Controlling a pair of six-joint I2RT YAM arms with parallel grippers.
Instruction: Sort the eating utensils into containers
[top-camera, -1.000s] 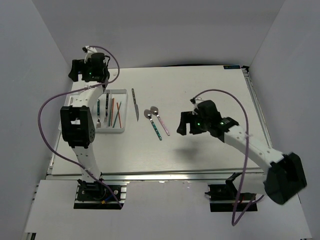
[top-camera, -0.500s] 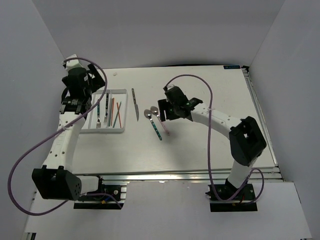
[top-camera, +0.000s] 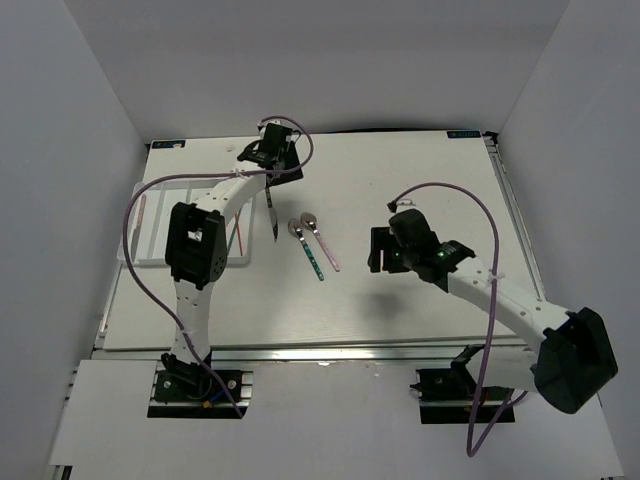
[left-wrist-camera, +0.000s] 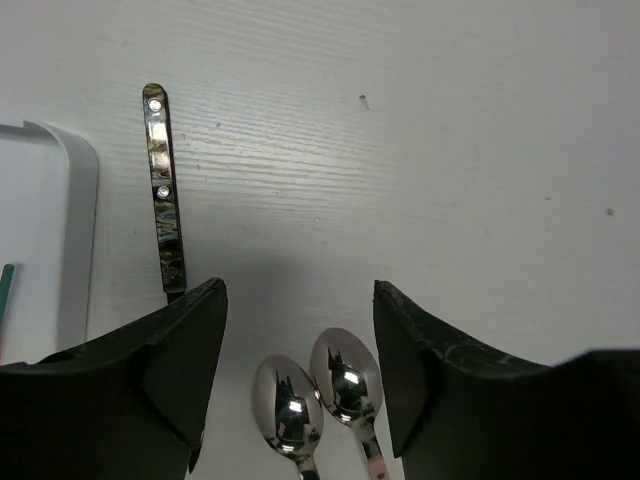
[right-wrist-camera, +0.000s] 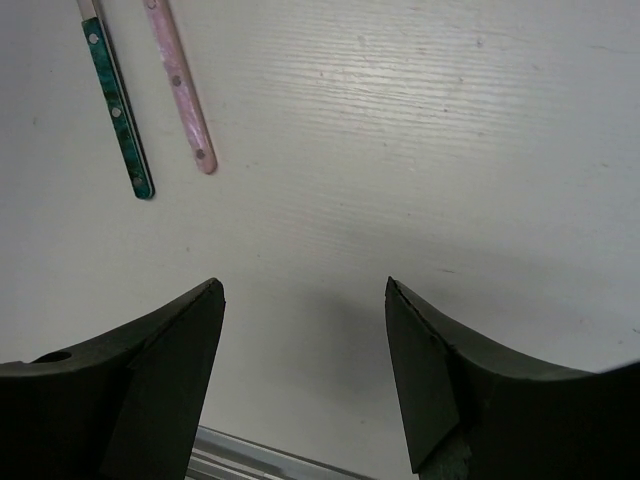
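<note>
Two spoons lie side by side mid-table, the teal-handled spoon (top-camera: 308, 247) and the pink-handled spoon (top-camera: 320, 240). A dark-handled knife (top-camera: 272, 213) lies left of them. My left gripper (top-camera: 281, 163) hangs open over the table's back centre. In the left wrist view, the two spoon bowls (left-wrist-camera: 343, 376) show between the open left gripper (left-wrist-camera: 300, 300), and nothing is held. The knife handle (left-wrist-camera: 162, 200) lies ahead on the left. My right gripper (top-camera: 376, 250) is open and empty, right of the spoons. The teal handle (right-wrist-camera: 118, 100) and pink handle (right-wrist-camera: 182, 90) lie far ahead of the right gripper (right-wrist-camera: 305, 300).
The white tray (top-camera: 140, 250) sits at the left, largely hidden by the left arm, with a red chopstick (top-camera: 242, 236) showing inside. Its rounded corner (left-wrist-camera: 75, 170) shows beside the knife. The table's near metal rail (right-wrist-camera: 250, 460) lies below the right gripper.
The left arm swung from the tray at the left across to the back centre, by the knife and spoons. The right arm drew back rightward from the spoons. Both jaws narrowed somewhat.
</note>
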